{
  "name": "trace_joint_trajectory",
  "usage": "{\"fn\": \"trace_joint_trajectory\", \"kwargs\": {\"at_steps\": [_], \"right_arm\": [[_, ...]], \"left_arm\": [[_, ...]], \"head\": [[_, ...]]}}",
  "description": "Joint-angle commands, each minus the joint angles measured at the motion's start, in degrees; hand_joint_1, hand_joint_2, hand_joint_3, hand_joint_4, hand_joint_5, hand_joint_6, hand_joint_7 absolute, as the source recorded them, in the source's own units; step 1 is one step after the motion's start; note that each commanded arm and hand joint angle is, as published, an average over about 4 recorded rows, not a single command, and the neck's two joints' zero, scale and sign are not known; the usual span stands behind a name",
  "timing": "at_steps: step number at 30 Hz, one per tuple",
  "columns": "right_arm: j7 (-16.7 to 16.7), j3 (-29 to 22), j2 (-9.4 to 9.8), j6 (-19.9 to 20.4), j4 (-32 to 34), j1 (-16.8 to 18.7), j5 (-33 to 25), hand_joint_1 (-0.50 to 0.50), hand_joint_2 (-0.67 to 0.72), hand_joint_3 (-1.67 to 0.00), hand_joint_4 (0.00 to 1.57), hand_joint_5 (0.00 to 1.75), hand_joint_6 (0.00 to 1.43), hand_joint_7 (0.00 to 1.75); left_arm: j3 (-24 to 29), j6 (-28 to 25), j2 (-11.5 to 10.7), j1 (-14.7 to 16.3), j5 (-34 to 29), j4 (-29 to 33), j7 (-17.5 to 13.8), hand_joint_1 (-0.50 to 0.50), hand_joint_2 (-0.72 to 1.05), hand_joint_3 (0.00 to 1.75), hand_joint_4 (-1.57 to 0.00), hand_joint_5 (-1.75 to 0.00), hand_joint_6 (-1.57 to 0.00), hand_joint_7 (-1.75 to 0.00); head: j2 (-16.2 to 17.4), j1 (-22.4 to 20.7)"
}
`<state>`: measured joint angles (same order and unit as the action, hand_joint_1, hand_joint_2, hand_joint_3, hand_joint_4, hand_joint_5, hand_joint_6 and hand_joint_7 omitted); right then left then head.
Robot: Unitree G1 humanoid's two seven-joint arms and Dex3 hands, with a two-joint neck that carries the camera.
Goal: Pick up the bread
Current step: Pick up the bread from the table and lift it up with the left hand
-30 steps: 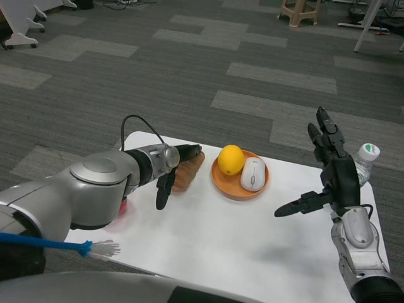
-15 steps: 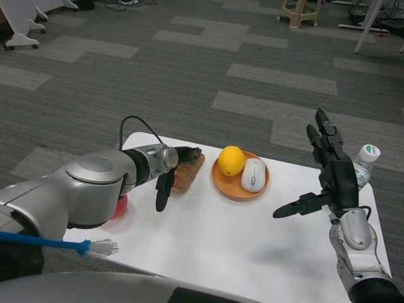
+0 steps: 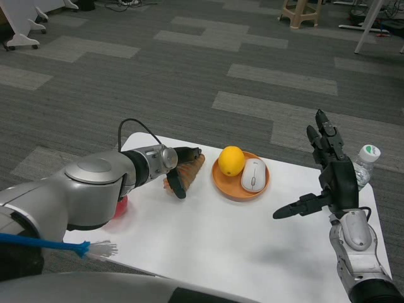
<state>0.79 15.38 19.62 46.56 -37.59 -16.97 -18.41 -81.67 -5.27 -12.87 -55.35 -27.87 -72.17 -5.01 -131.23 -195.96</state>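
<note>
Lying on the white table just left of the orange plate, the bread sits in the left robot hand, whose fingers curl around it. Right of the plate, the right robot hand hovers with fingers spread, holding nothing.

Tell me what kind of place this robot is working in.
Probably an office or lab: grey carpet tiles cover a wide floor, a wooden stool and white furniture legs stand at the far edge, and a small white table serves as the work surface.
</note>
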Motion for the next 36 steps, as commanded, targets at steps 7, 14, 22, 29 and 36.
{"fn": "trace_joint_trajectory", "kwargs": {"at_steps": [7, 14, 22, 29, 36], "right_arm": [[-0.17, -0.44, 0.07, 0.28, 0.24, 0.56, -0.49, -0.33, 0.15, 0.0, 0.0, 0.19, 0.0, 0.0], [-0.17, -0.53, 0.07, 0.28, 0.24, 0.58, -0.49, -0.33, 0.15, 0.0, 0.0, 0.19, 0.0, 0.0], [-0.17, -0.68, -0.02, 0.28, 0.26, 0.69, -0.49, -0.33, 0.15, 0.0, 0.0, 0.19, 0.0, 0.0], [-0.11, -0.99, -0.04, 0.28, 0.44, 1.0, -0.49, -0.33, 0.15, 0.0, 0.0, 0.19, 0.0, 0.0], [-0.09, -1.18, -0.1, 0.28, 0.59, 1.24, -0.49, -0.33, 0.15, 0.0, 0.0, 0.19, 0.0, 0.0]], "left_arm": [[-0.92, 0.26, -0.4, 3.97, -0.01, -1.04, -0.49, 0.18, 1.05, 0.09, 0.0, -0.23, 0.0, -0.21], [-1.36, 1.87, -1.47, 4.39, 0.05, -1.04, -0.49, -0.12, 1.05, 0.09, 0.0, -0.92, 0.0, -0.28], [4.75, 4.04, -3.36, 6.85, 0.36, -0.31, -4.24, -0.23, 1.05, 0.09, -0.26, -1.75, 0.0, -0.91], [17.58, 3.38, -4.9, 9.73, 7.75, 2.1, -8.44, -0.23, 1.05, 0.09, -0.7, -1.75, -0.05, -1.64], [26.21, -0.53, -6.02, 11.47, 12.56, 4.28, -12.37, -0.23, 1.05, 0.09, -0.89, -1.75, -0.16, -1.68]], "head": [[-0.06, -0.14], [-0.18, -0.3], [-0.28, -0.49], [-0.38, -0.73], [-0.42, -0.86]]}}
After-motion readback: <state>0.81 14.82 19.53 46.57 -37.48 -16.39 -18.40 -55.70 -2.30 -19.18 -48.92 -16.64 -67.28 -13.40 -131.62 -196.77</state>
